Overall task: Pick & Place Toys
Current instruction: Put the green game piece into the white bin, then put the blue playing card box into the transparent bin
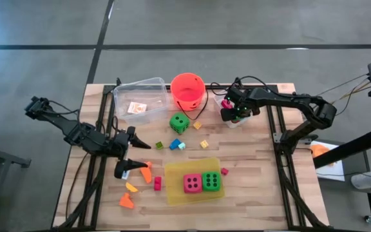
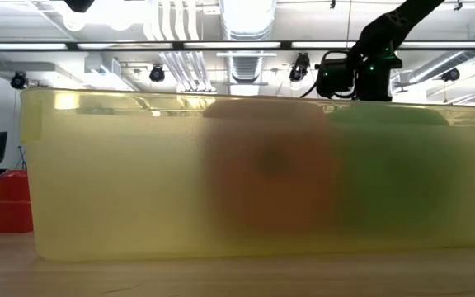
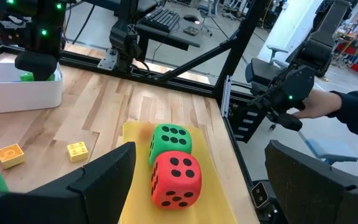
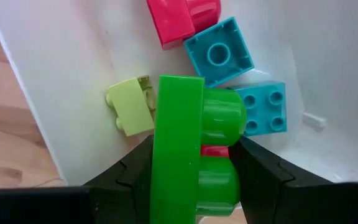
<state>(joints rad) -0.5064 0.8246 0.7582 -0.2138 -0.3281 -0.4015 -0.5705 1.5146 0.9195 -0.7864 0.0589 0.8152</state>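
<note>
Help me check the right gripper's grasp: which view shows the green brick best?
The right wrist view: the green brick fills it, clamped in the right gripper over a white bin. The high view shows only the gripper; the others show nothing clear.

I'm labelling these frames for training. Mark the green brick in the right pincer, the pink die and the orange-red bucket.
green brick [image 4: 178,149]: right wrist view, its flat side.
pink die [image 1: 192,183]: high view, dotted top face.
orange-red bucket [image 1: 200,82]: high view, right rim.
</note>
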